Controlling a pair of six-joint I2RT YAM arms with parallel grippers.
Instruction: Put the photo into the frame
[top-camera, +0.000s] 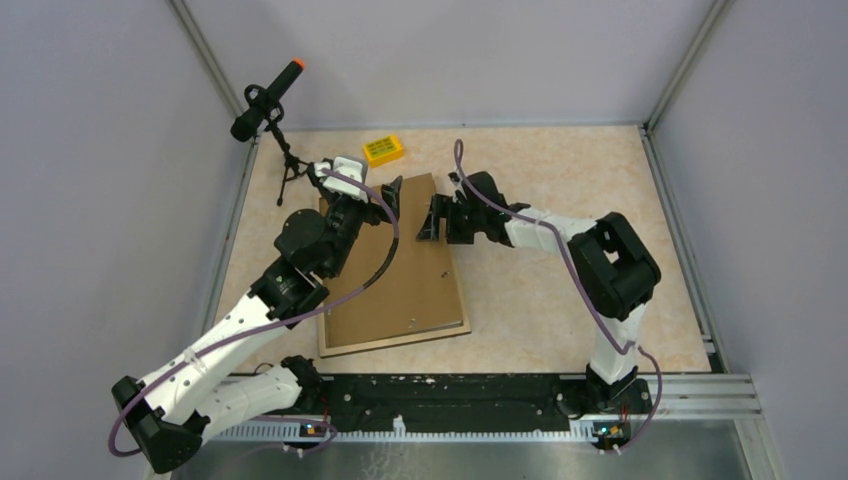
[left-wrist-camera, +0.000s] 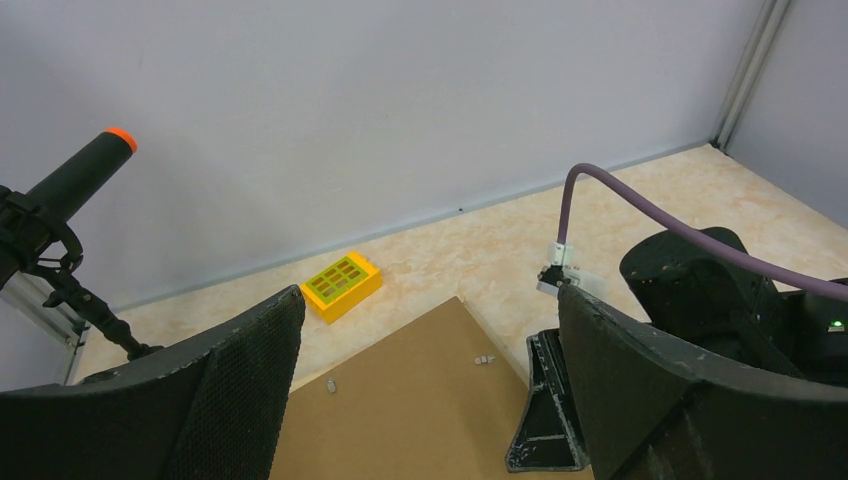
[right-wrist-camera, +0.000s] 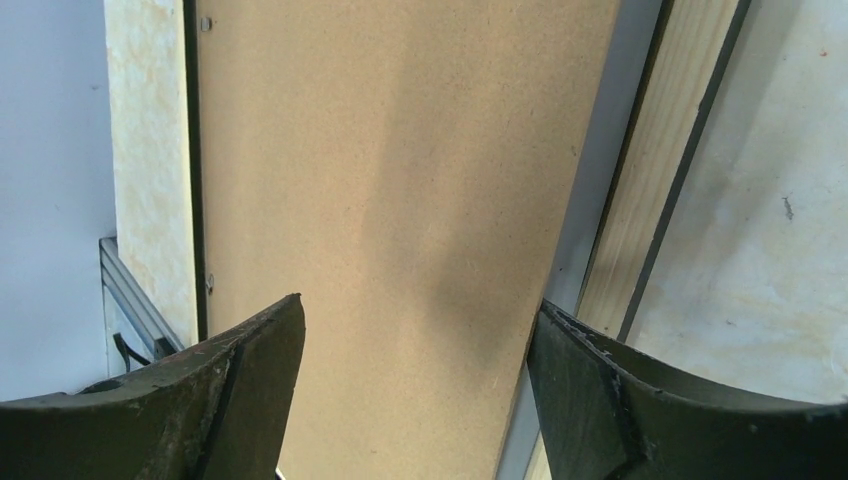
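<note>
The frame lies flat on the table, its light wood back face up. The brown hardboard backing sheet lies in it and covers most of it. The photo is hidden. My left gripper is open and empty above the sheet's far corner. My right gripper is open and empty, low over the sheet's right edge. In the right wrist view the sheet runs between my fingers, with a pale grey strip and then the wood frame rail on the right.
A yellow block sits near the back wall. A black microphone with an orange tip stands on a small tripod at the back left. Walls enclose the table on three sides.
</note>
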